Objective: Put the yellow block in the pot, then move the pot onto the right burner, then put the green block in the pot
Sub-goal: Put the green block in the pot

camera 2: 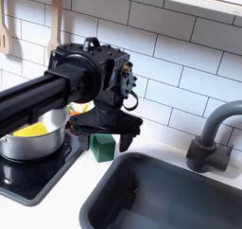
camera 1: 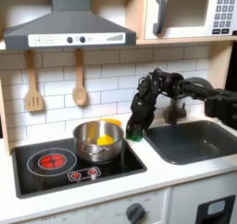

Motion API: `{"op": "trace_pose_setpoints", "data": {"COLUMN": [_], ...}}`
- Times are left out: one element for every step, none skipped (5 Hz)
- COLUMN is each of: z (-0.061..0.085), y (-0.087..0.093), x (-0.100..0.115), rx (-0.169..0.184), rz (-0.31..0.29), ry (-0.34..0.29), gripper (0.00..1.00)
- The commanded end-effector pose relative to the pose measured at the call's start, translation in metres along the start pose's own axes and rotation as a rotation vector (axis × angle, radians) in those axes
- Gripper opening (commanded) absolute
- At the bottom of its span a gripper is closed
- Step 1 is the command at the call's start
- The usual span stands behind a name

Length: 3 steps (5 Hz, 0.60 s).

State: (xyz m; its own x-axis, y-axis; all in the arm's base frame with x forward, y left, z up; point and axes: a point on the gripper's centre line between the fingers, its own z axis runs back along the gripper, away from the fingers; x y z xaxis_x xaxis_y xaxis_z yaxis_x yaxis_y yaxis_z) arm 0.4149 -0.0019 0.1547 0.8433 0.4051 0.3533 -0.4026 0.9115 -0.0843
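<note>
Indoors, toy kitchen, white tiled wall (camera 1: 111, 75), black stovetop (camera 1: 83, 163), grey sink (camera 2: 161, 200).

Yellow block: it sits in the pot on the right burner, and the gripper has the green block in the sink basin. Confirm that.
One thing is off: the green block is not in the sink. The second exterior view shows it on the counter beside the cooktop, between the fingers of the gripper. The yellow block does lie in the pot on the first exterior view's right burner.
</note>
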Motion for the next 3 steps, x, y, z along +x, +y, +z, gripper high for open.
{"op": "trace_pose_setpoints", "data": {"z": [-0.0133, -0.0123, -0.0205], "y": [0.0080, 0.0054, 0.0060], "x": [0.0006, 0.0025, -0.0002], "rx": [0.012, 0.001, 0.002], "rz": [0.041, 0.039, 0.034], "ry": [0.029, 0.024, 0.044], "gripper": [1.00, 1.00, 1.00]}}
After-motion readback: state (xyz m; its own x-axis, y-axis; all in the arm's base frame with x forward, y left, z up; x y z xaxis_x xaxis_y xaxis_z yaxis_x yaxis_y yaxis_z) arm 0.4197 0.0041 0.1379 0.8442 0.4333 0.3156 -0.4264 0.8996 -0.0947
